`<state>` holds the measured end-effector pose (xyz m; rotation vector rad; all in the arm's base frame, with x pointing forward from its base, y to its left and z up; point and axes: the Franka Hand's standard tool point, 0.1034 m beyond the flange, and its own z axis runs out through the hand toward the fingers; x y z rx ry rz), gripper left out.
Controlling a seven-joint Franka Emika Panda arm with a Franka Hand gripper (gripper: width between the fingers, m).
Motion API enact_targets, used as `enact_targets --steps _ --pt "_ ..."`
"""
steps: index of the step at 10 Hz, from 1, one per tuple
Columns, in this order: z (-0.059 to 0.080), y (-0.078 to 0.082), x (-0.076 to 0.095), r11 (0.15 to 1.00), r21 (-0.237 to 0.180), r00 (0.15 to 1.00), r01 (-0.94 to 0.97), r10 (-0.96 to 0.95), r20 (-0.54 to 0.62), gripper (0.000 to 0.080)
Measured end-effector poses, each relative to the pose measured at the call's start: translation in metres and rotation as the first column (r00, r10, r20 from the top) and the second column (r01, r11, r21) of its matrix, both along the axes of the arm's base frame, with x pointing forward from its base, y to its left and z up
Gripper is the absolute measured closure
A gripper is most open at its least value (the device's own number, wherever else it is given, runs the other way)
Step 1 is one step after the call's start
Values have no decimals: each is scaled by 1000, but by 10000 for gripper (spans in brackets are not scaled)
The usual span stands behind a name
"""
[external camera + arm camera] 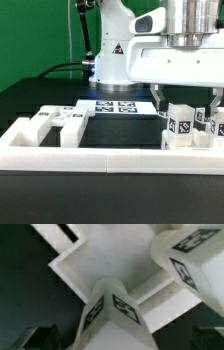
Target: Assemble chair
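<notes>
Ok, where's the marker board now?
Exterior view: the thin white marker board lies mid-table, between white blocky plastic chair pieces on that view's left and upright ones on its right.

Your chair parts [62, 122] are matte white, each carrying black-and-white square tags [184, 126]. The marker board [115, 105] is white with similar tags. Table [40, 95] black, backdrop [35, 35] green, arm [120, 45] white; the rail [100, 158] looks white too.

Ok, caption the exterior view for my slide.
Open gripper above tagged white chair pieces by the white rail; other chair pieces lie at the exterior view's left.
</notes>
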<state>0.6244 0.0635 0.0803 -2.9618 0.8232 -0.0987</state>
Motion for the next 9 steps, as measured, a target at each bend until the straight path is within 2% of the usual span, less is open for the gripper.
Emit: enact_targets --steps 4,9 --pt "0 -3 0 959 -26 959 -284 284 9 151" --pt "-1 -4 0 824 -62 826 -563 564 5 151"
